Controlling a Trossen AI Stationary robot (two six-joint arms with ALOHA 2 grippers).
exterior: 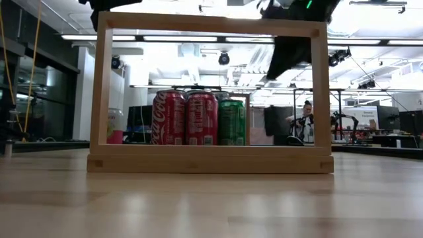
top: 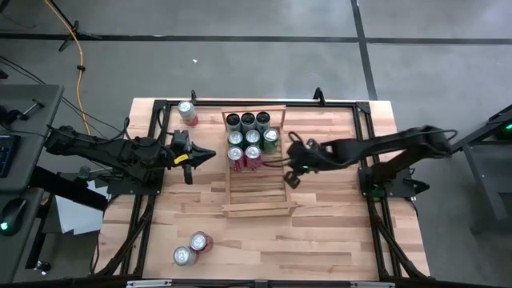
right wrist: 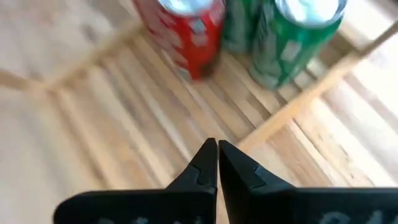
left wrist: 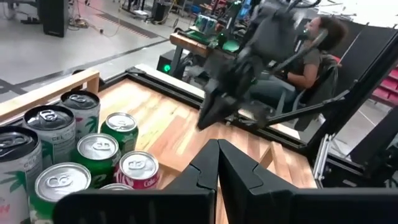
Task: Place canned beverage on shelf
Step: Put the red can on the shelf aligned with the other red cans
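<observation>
The shelf, a light-wood slatted rack, lies mid-table with several cans standing in its far half. They include two red cans and a green can by its right rail. My right gripper hangs shut and empty above the shelf's right rail, just near of the green can, tipped downward. My left gripper is shut and empty, level, left of the shelf, pointing at the cans. In the low view the red cans and green can stand upright on the slats.
A loose can stands at the far left of the table, and two more cans sit by the near edge. The shelf's near half holds nothing. A person sits beyond the table's right side.
</observation>
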